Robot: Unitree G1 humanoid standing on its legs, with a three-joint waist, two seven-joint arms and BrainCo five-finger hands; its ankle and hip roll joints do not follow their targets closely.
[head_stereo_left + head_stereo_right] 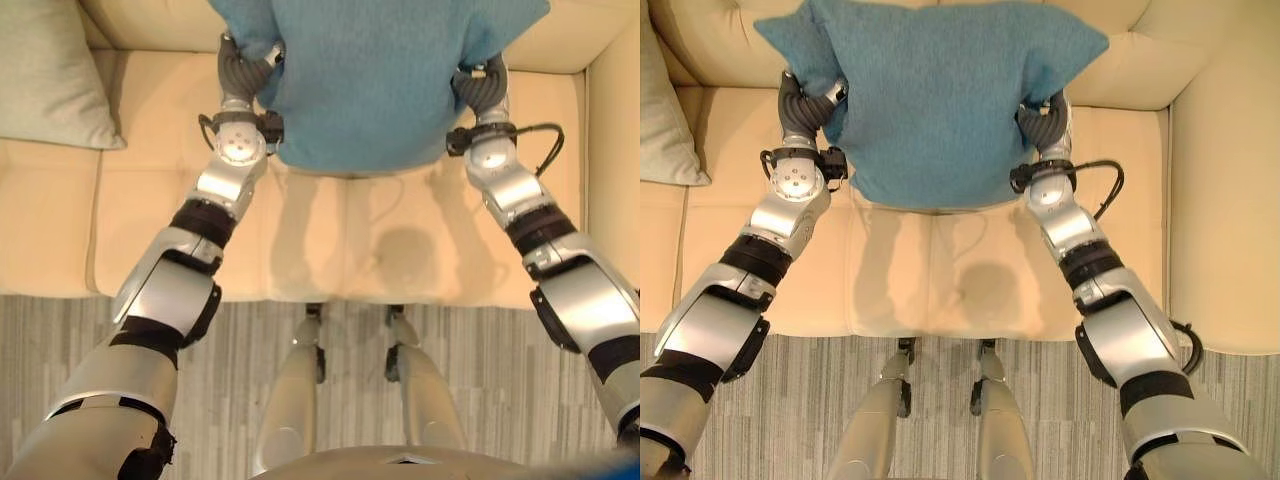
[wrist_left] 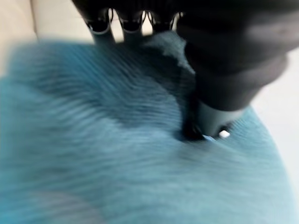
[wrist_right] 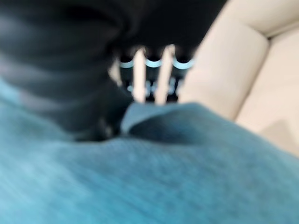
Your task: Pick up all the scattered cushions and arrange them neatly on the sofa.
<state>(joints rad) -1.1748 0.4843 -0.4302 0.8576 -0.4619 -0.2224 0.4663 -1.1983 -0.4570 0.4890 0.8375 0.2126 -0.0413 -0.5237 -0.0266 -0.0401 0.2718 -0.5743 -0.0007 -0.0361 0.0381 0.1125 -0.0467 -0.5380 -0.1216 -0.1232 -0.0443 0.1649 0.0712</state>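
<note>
Both hands apparently grip blue cushion [image 1: 935,100] above sofa [image 1: 1130,60].

The scene is viewed steeply downward from the head by both eye views, which share the sofa [image 1: 1200,200] and the teal cushion [image 1: 940,100]. Each wrist view is taken from very close along its own hand, apparently pressed into the cushion's side.
</note>
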